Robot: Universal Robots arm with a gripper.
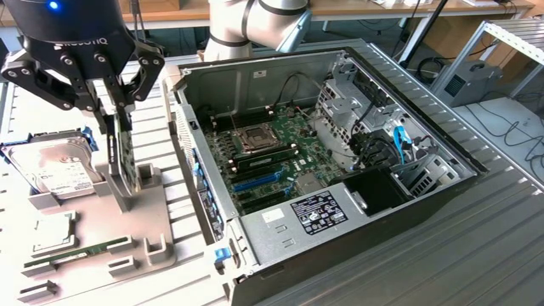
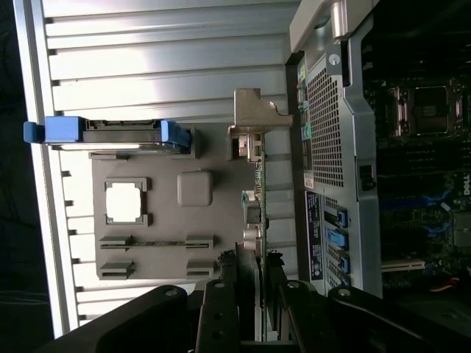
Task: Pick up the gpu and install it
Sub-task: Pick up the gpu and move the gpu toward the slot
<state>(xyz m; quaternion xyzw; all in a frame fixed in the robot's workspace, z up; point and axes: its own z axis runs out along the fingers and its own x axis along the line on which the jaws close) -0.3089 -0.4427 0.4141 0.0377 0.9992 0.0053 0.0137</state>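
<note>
Black gpu (image 1: 121, 162) upright, lifted out of grey holder (image 1: 85, 211), gripper (image 1: 117, 121) clamped on its top edge. I read pick step; needs square, firm grip.

Black gripper (image 1: 113, 120), seemingly pale-grey arm (image 1: 255, 22)

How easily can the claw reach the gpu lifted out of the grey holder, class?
Yes, it seems: the claw sits directly over the top edge of the upright gpu, with nothing standing between them.

The end effector (image 1: 113, 109) grips the upright gpu (image 1: 121, 159).
</note>
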